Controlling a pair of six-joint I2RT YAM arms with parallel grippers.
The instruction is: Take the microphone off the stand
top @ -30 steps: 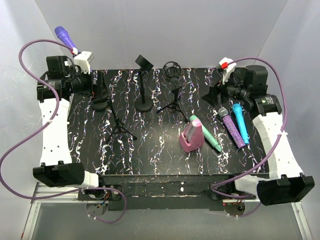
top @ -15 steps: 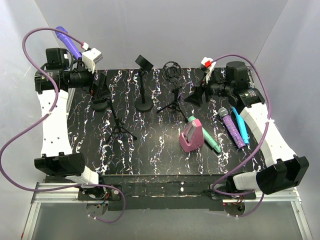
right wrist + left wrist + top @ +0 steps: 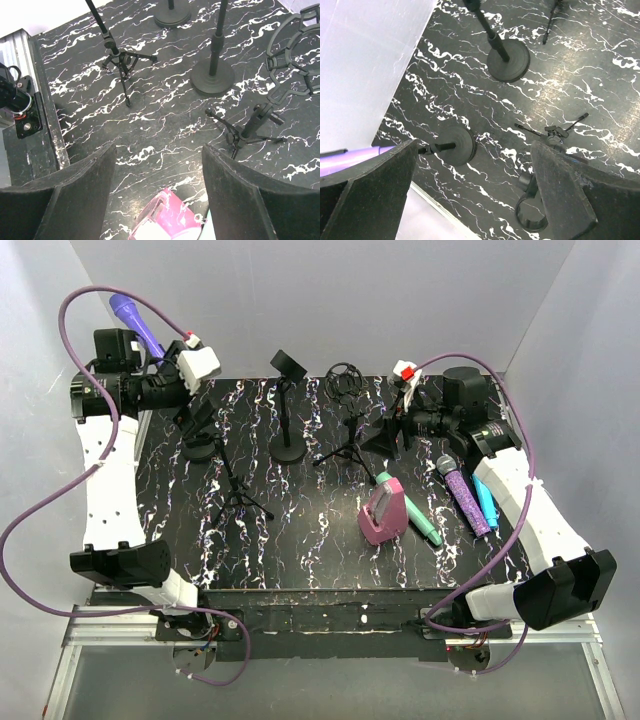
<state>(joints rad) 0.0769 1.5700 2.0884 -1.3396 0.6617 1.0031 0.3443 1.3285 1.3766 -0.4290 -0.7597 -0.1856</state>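
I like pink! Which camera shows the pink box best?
The top camera: it shows the whole pink box. The right wrist camera catches only part of it, at the picture's bottom edge; the left wrist camera misses it.

White arm segments (image 3: 105,480), black joints (image 3: 118,565), looping purple cables (image 3: 62,320), black wedge-shaped gripper fingers (image 3: 365,190)

stands (image 3: 288,435) crowd rear, table (image 3: 300,550) front free

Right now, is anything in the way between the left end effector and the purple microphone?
Nothing visible is. The purple microphone sits right beside the open left end effector, just outside its jaws.
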